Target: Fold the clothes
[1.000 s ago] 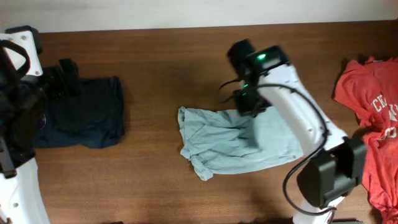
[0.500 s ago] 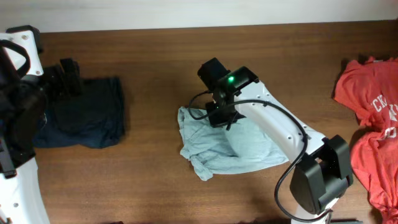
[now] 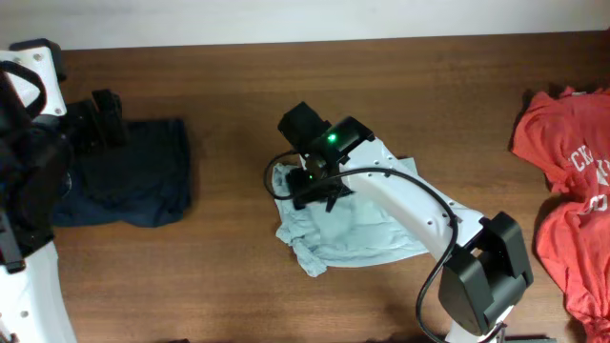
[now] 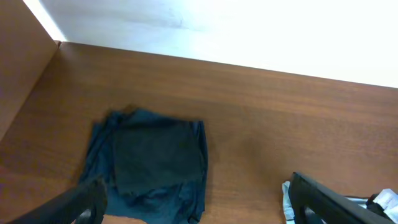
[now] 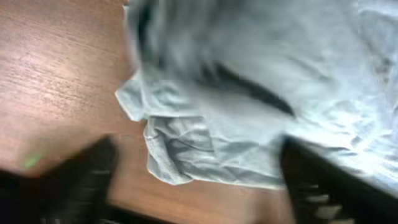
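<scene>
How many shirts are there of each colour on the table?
Red shirts: 2
Pale grey-blue shirt: 1
Dark navy shirt: 1
Total: 4 shirts

Bright, even light; rt wrist view motion-blurred, overhead sharp.

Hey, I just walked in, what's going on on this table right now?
A two-armed robot is folding T-shirts. The right gripper hangs open over one end of a pale grey-blue T-shirt, which lies rumpled and partly doubled over in the middle of the wooden table. The left gripper is open and empty above a dark navy T-shirt, which lies folded on the left side. Red T-shirts with white lettering lie heaped at the right edge, not yet folded.
</scene>
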`<action>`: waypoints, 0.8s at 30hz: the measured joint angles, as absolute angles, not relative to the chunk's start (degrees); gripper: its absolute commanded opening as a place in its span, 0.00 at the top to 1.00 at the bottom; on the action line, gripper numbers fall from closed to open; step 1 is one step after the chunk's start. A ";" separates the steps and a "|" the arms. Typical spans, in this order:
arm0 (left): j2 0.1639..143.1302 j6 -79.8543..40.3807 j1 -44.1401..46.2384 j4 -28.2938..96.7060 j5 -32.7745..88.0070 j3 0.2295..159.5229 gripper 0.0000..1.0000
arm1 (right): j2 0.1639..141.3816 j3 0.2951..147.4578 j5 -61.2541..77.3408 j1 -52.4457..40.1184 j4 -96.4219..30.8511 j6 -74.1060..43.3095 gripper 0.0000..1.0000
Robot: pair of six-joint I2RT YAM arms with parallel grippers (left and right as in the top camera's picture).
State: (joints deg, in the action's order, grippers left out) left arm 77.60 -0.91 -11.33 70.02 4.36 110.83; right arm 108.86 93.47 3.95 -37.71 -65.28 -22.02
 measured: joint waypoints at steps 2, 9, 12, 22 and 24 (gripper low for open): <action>77.60 -0.91 -11.33 70.02 4.36 110.83 0.07 | 108.73 93.47 2.83 -37.69 -65.58 -21.34 0.01; 77.60 -0.91 -11.33 70.02 4.38 110.85 0.07 | 102.48 93.54 -1.43 -33.41 -69.08 -20.62 0.01; 77.60 -0.91 -11.33 70.02 4.51 110.87 0.07 | 99.59 94.11 0.43 -27.27 -70.65 -18.72 0.22; 77.60 -0.91 -11.33 69.95 4.54 110.91 0.07 | 102.37 79.53 10.70 -20.86 -64.38 -8.95 0.53; 77.60 -0.91 -11.33 69.89 4.56 110.91 0.07 | 103.04 75.05 11.38 -21.10 -61.67 -8.45 0.60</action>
State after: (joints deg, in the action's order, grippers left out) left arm 77.60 -0.91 -11.33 69.89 4.56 110.91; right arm 103.04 75.05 11.38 -21.10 -61.67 -8.45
